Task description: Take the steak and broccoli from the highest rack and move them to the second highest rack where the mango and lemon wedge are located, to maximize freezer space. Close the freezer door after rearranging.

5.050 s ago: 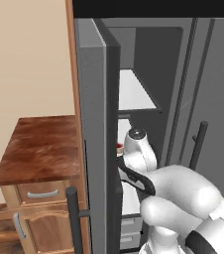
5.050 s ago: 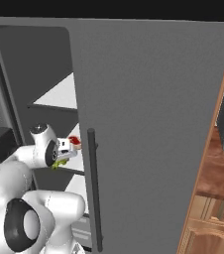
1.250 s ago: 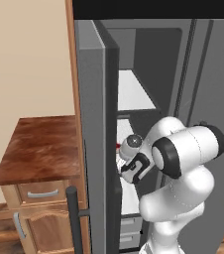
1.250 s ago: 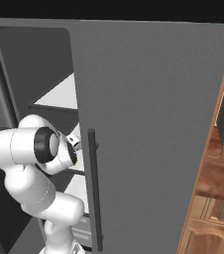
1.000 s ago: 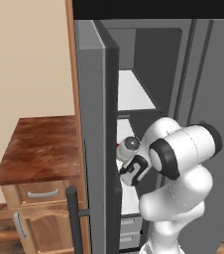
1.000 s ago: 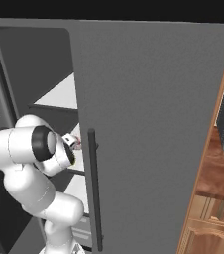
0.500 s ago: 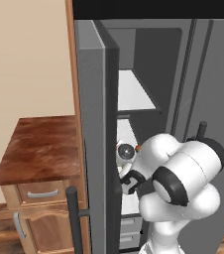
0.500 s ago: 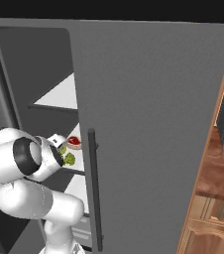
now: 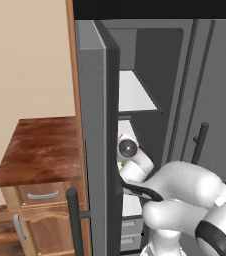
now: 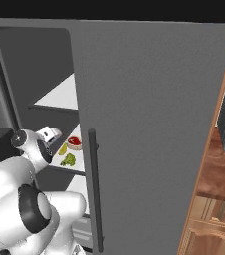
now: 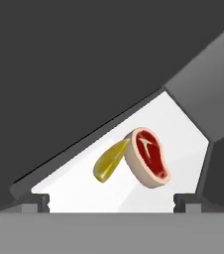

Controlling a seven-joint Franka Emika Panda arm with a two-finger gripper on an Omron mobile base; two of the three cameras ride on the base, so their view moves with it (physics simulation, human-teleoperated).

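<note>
The steak (image 11: 147, 157) lies flat on the second highest rack (image 11: 74, 191), touching a yellow lemon wedge (image 11: 110, 158). From the right base view, the steak (image 10: 74, 142), lemon wedge (image 10: 62, 148) and green broccoli (image 10: 68, 160) sit together on that rack (image 10: 78, 131). My gripper (image 11: 112, 202) is open and holds nothing; it hangs back from the steak at the rack's front edge, and its hand (image 10: 50, 133) is left of the food. The highest rack (image 10: 59, 97) (image 9: 135, 92) is bare. The mango is hidden. The freezer door (image 10: 154, 124) stands open.
The open door's edge (image 9: 97, 150) and its bar handle (image 10: 93, 189) stand close beside my arm. A wooden drawer cabinet (image 9: 40, 150) is to the left. White drawers (image 9: 130, 235) sit below the racks. A second grey door with a handle (image 9: 200, 145) is shut on the right.
My hand has drawn back from the second highest rack, leaving the steak lying there beside the lemon wedge and broccoli. My arm's elbow has swung lower and closer to the cameras.
</note>
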